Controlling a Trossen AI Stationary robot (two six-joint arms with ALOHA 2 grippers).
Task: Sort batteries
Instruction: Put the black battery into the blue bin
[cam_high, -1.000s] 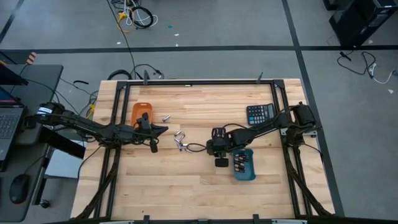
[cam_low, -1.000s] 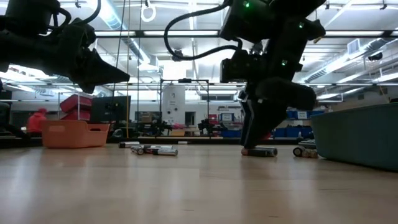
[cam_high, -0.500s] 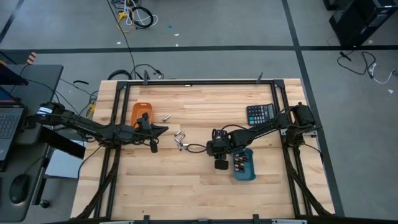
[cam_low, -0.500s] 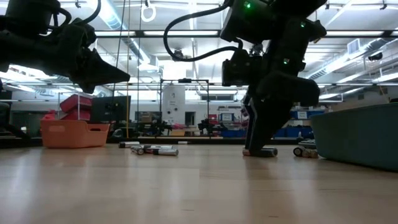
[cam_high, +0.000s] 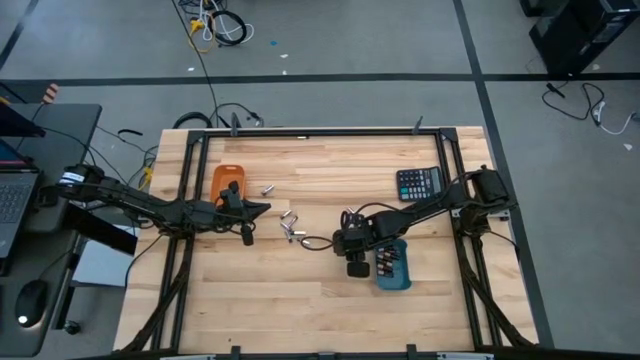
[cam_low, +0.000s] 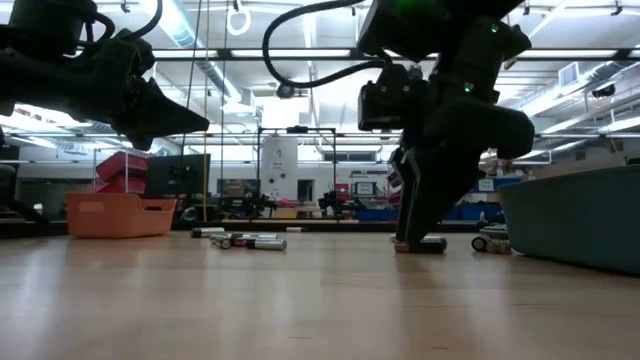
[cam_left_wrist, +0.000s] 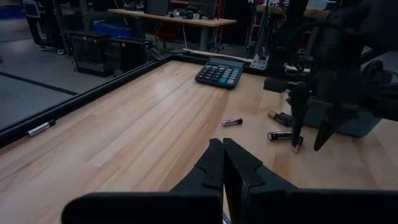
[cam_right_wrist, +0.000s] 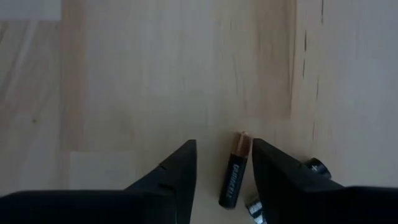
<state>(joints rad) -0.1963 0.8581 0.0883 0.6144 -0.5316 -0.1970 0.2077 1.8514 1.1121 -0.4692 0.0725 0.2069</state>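
Note:
A copper-and-black battery (cam_right_wrist: 234, 172) lies flat on the wooden table. My right gripper (cam_right_wrist: 222, 177) points steeply down over it, open, one finger on each side of it along its length. The low view shows the same battery (cam_low: 432, 244) at the fingertips (cam_low: 412, 236). Loose batteries (cam_high: 289, 222) lie between the two arms, and one (cam_high: 267, 188) lies by the orange tray (cam_high: 227, 180). More batteries lie in the blue tray (cam_high: 392, 264). My left gripper (cam_high: 262, 208) hovers shut beside the orange tray.
A black calculator (cam_high: 417, 183) lies at the far right. Another battery (cam_right_wrist: 314, 167) peeks out just beyond one right finger. A black frame (cam_high: 310, 131) borders the table. Bare wood lies along the near edge.
My right gripper has stayed over the battery, turning and tipping a little at the wrist. The battery still lies on the table.

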